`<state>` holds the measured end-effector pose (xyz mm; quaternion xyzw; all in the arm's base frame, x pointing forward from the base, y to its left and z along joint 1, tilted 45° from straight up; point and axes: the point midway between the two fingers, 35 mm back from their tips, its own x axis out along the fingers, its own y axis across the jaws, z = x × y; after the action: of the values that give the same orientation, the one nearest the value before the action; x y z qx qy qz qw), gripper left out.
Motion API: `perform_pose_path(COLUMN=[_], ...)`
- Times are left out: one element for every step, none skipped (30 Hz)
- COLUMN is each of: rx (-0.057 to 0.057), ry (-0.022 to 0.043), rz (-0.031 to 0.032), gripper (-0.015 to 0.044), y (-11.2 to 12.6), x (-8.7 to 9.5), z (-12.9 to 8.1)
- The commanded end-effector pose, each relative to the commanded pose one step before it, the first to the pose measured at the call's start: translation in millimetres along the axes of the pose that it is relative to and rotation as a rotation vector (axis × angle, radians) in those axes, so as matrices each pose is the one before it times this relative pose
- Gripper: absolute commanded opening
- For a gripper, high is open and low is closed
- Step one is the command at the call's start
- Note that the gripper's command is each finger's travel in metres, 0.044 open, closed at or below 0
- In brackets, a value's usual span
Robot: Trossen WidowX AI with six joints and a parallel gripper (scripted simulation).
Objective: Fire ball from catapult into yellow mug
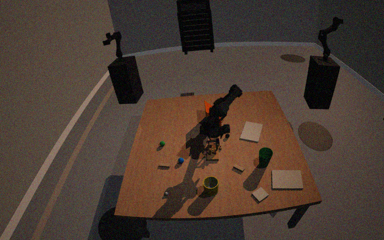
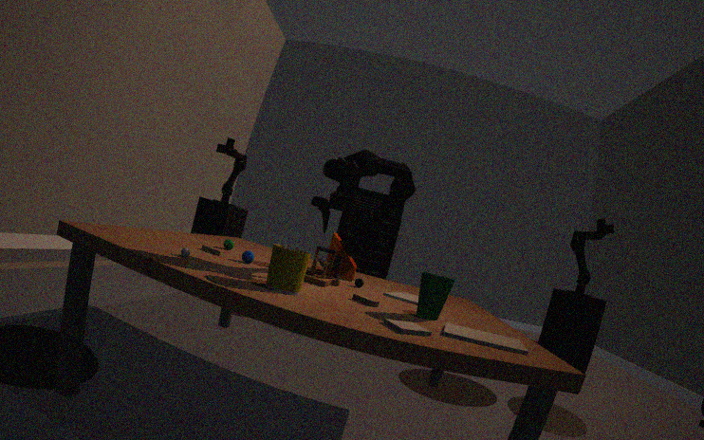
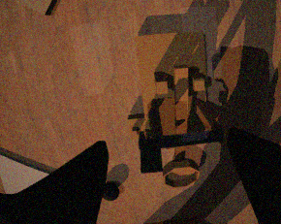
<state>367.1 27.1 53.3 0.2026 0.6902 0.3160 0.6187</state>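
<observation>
The gripper (image 2: 324,223) hangs above the catapult (image 1: 211,149) with its fingers released and holding nothing; a small dark ball (image 1: 226,136) rests on the surface just beside the catapult, away from the yellow mug (image 1: 210,185).

— What is the table (image 1: 170,119) under the claw (image 3: 165,220) made of?

— Wood by the look of it, warm orange-brown, smooth and matt. The catapult (image 1: 212,149) just below the claw looks wooden too, built of small pale blocks.

— And the claw?

— Black and matt (plastic or painted metal, I cannot tell). Its fingers stand apart, dull, no shine.

— The yellow mug (image 1: 210,185) ahead of the claw?

— Smooth, flat colour, no gloss. The pale slabs (image 1: 286,179) off to the side look matt, like card.
</observation>
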Motion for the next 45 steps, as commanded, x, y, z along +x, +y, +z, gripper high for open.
perform_pose_path(rx=[-0.0028, -0.0016, -0.0017, -0.0017, -0.0017, -0.0018, -0.0018, -0.0018, -0.0018, -0.0019, -0.0019, -0.0019, -0.0019, -0.0021, -0.0021, -0.0021, -0.0021, -0.0016, -0.0010, -0.0003, 0.0000, 0.0000, 0.0000, 0.0000, 0.0000, 0.0000, 0.0000, 0.0000, 0.0000, 0.0000, 0.0000, 0.0000, 0.0000, 0.0000, 0.0000, 0.0000, 0.0000, 0.0000, 0.0000, 0.0000, 0.0000, 0.0000, 0.0000, 0.0000, 0.0000], ry=[0.00723, -0.00019, -0.00016, -0.00014, -0.00011, -0.00008, -0.00004, 0.00001, 0.00005, 0.00010, 0.00015, 0.00021, 0.00027, 0.00030, 0.00036, 0.00043, 0.00049, 0.00043, 0.00028, 0.00010, 0.00000, 0.00000, -0.00002, 0.00000, -0.00002, -0.00004, -0.00005, -0.00001, 0.00001, 0.00001, -0.00001, -0.00002, -0.00003, -0.00003, -0.00003, -0.00003, -0.00003, -0.00003, -0.00003, -0.00002, -0.00001, 0.00000, 0.00000, 0.00000, 0.00001], rz=[0.00341, -0.00053, -0.00037, -0.00022, -0.00006, 0.00010, 0.00027, 0.00043, 0.00058, 0.00074, 0.00090, 0.00105, 0.00121, 0.00142, 0.00154, 0.00167, 0.00178, 0.00146, 0.00091, 0.00031, 0.00000, 0.00000, 0.00016, 0.00022, -0.00004, -0.00006, 0.00007, 0.00030, 0.00029, 0.00011, -0.00004, -0.00013, -0.00020, -0.00022, -0.00018, -0.00015, -0.00012, -0.00009, -0.00006, -0.00002, -0.00004, -0.00001, 0.00003, 0.00006, 0.00009], gripper=[0.0300, 0.0300, 0.0300, 0.0300, 0.0300, 0.0300, 0.0300, 0.0300, 0.0300, 0.0300, 0.0300, 0.0300, 0.0300, 0.0300, 0.0300, 0.0300, 0.0300, 0.0300, 0.0300, 0.0300, 0.0300, 0.0300, 0.0300, 0.0300, 0.0300, 0.0300, 0.0300, 0.0300, 0.0300, 0.0300, 0.0300, 0.0300, 0.0300, 0.0300, 0.0300, 0.0300, 0.0300, 0.0300, 0.0300, 0.0300, 0.0300, 0.0300, 0.0300, 0.0300, 0.0300], y=[26.15, 6.77, 6.46, 6.13, 5.80, 5.46, 5.11, 4.75, 4.37, 3.99, 3.60, 3.20, 2.80, 1.51, 1.22, 0.92, 0.62, 0.28, 0.08, 0.01, 0.00, 0.00, 2.26, 2.28, -0.01, -0.02, 0.01, 0.07, 0.07, 0.03, -0.02, -0.04, -0.07, -0.08, -0.07, -0.06, -0.05, -0.04, -0.03, -0.02, -0.04, -0.03, -0.02, -0.01, 0.00], x=[12.91, 3.56, 3.71, 3.88, 4.01, 4.15, 4.27, 4.40, 4.52, 4.63, 4.74, 4.85, 4.96, 5.29, 5.33, 5.36, 5.34, 4.16, 2.51, 0.84, 0.00, 0.00, -0.01, -0.01, 0.85, 2.53, 4.20, 4.17, 2.49, 0.83, 0.26, 0.78, 1.30, 1.60, 1.60, 1.60, 1.60, 1.59, 1.59, 1.58, 1.58, 1.59, 1.58, 1.58, 1.57], z=[-22.33, -7.30, -7.62, -7.86, -8.16, -8.43, -8.69, -8.94, -9.17, -9.38, -9.58, -9.75, -9.91, -8.87, -8.99, -9.11, -9.13, -7.16, -4.32, -1.44, 0.00, 0.00, 0.29, 0.26, 0.03, 0.07, 0.04, -0.05, -0.08, -0.03, 0.02, 0.07, 0.11, 0.12, 0.11, 0.10, 0.08, 0.07, 0.06, 0.04, 0.07, 0.05, 0.04, 0.03, 0.01])
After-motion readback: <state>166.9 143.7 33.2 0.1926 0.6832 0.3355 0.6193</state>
